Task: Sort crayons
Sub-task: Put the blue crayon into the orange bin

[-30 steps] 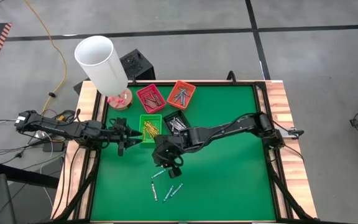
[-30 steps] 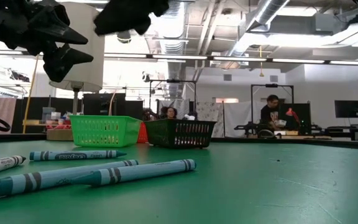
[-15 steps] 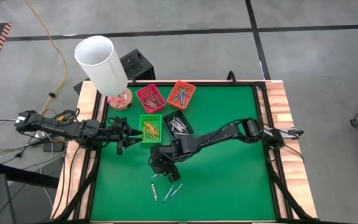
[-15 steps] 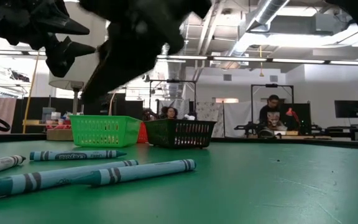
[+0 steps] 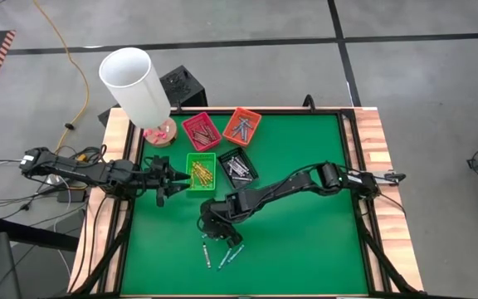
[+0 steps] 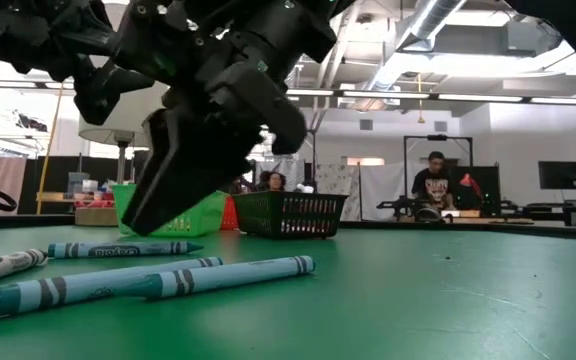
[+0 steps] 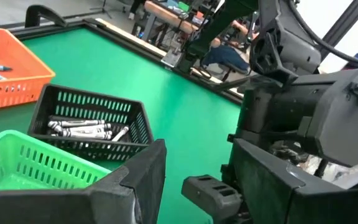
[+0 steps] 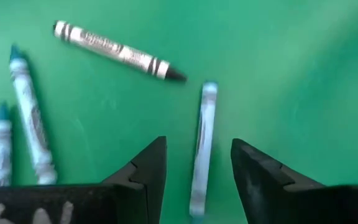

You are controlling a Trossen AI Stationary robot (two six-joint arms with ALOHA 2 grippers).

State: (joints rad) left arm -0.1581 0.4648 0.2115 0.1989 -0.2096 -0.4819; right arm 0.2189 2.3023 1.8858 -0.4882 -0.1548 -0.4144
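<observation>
Lower centre of the high view, the right claw [image 5: 214, 226] hangs released over a light blue crayon [image 8: 202, 149], its long axis running between the fingers.

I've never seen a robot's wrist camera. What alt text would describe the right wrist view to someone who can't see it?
The right gripper, fingers open, hangs over a green table with a light blue crayon lying lengthwise between its two dark fingers. A grey-white crayon lies beyond it, and two more blue crayons lie off to one side.
</observation>
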